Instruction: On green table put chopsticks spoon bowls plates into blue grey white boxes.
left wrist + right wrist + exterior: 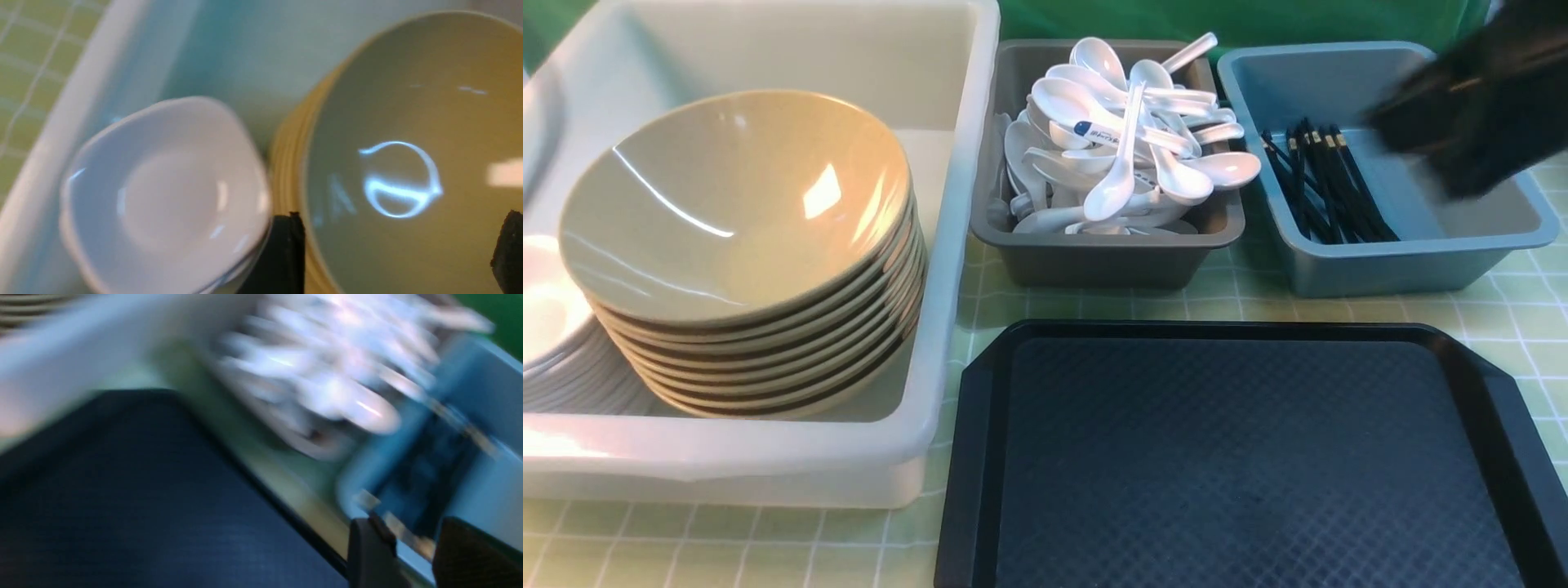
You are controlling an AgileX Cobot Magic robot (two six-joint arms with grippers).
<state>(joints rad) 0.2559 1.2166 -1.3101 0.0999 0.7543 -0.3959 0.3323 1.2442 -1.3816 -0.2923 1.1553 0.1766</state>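
A stack of tan bowls [735,204] and a stack of white plates [547,327] sit in the white box [956,204]. White spoons [1127,139] fill the grey box [1094,261]. Black chopsticks [1327,184] lie in the blue box [1421,245]. My right gripper [1417,143] is a motion-blurred dark shape above the blue box's right half. In the right wrist view [416,547] its jaws stand apart with nothing between them. My left gripper [398,253] is wide open high above the table. It is out of the front view.
An empty black tray [1241,457] lies on the green checked table [1527,310], in front of the grey and blue boxes. The three boxes stand side by side along the back.
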